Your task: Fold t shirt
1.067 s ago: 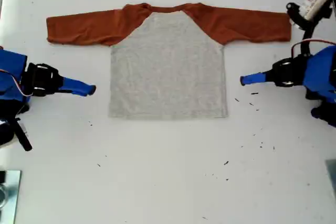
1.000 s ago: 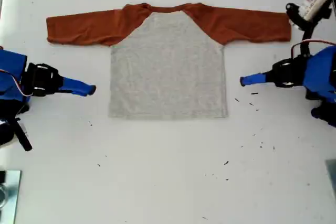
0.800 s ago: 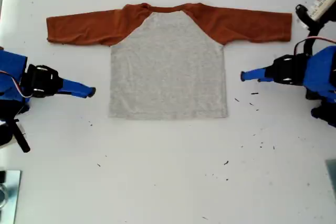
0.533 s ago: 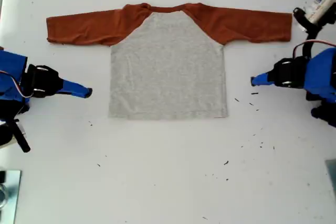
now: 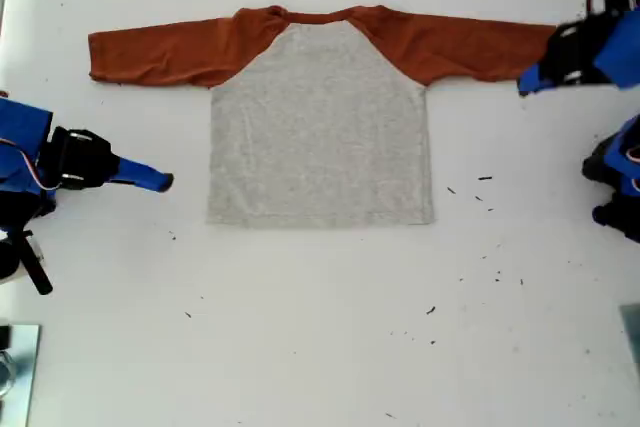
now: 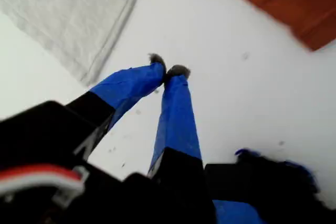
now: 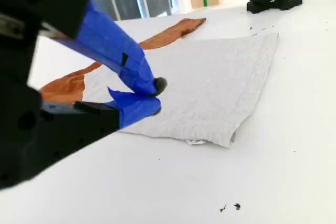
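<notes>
The t shirt (image 5: 320,117) lies flat and unfolded on the counter (image 5: 320,327), sleeves spread wide; every fold remains. My first gripper (image 6: 167,69) hovers near a sleeve end and my second gripper (image 7: 156,98) beside the hem, both sets of fingers pinched closed, holding nothing.

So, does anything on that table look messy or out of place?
Mostly no. The grey shirt with rust-orange sleeves lies flat with both sleeves spread out. The only odd thing is a scatter of small black specks on the white table, toward the exterior view's lower right. They look like stray debris.
</notes>
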